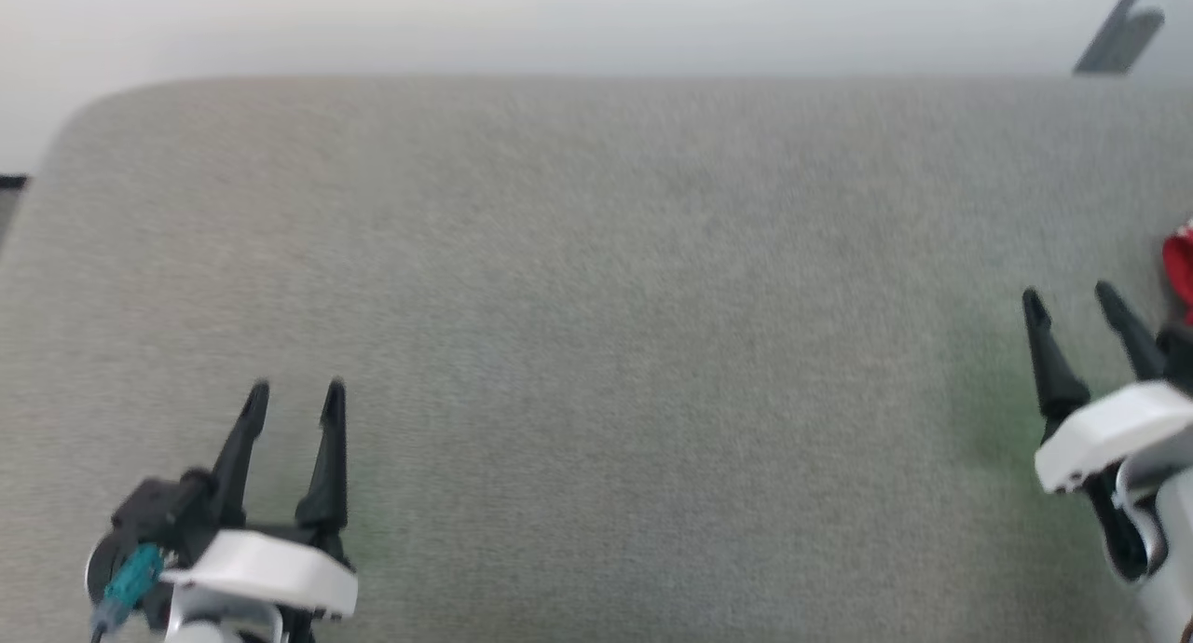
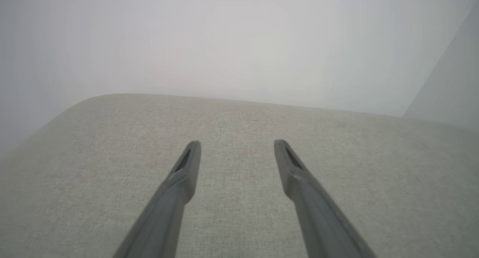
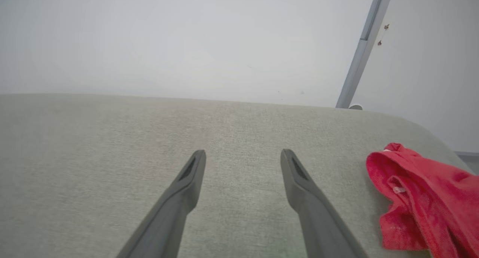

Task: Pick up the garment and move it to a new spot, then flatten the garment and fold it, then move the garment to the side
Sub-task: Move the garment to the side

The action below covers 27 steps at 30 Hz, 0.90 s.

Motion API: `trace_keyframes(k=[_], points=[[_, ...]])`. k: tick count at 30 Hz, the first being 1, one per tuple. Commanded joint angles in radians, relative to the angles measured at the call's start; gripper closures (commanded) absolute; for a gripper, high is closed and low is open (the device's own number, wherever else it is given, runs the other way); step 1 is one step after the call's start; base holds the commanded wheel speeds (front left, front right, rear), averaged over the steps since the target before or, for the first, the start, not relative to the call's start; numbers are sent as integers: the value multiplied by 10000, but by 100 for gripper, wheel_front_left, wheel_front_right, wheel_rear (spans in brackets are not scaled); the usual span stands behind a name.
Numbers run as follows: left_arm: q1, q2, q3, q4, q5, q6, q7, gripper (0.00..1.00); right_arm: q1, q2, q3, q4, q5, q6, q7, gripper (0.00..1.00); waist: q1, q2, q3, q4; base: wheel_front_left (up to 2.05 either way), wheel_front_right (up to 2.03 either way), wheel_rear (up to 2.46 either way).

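The red garment (image 3: 423, 198) lies crumpled on the grey padded surface (image 3: 112, 157), to the right of my right gripper (image 3: 243, 155), which is open and holds nothing. In the head view a small red edge of the garment (image 1: 1180, 268) pokes in at the right border, just beyond the right gripper (image 1: 1072, 296). My left gripper (image 1: 296, 391) hovers open over the surface at the lower left, far from the cloth. From the left wrist, the left gripper (image 2: 237, 145) has its fingers spread over bare fabric. The sleeves and lettering are hidden.
The grey padded surface (image 1: 596, 298) has a rounded far-left corner and ends against a pale wall. A grey metal pole (image 3: 361, 50) stands behind its far right side. The surface's rounded right edge curves down just past the garment.
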Motion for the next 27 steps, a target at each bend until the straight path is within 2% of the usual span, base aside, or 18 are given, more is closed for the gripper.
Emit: trace_keyframes(k=[1, 8, 27], points=[[314, -75, 135, 18, -77, 29, -48, 0, 466, 177, -242, -376, 112, -7, -55, 0, 0, 0, -659, 432, 0, 0, 0], [966, -139, 483, -86, 23, 29, -48, 0, 2056, 543, -1055, -2070, 125, -5, -59, 0, 0, 0, -1114, 787, 0, 0, 0], [2199, -86, 872, -936, 273, 29, -46, 0, 4544, 1419, -2129, -4700, -105, -5, 663, 0, 0, 0, -1876, 802, 0, 0, 0]])
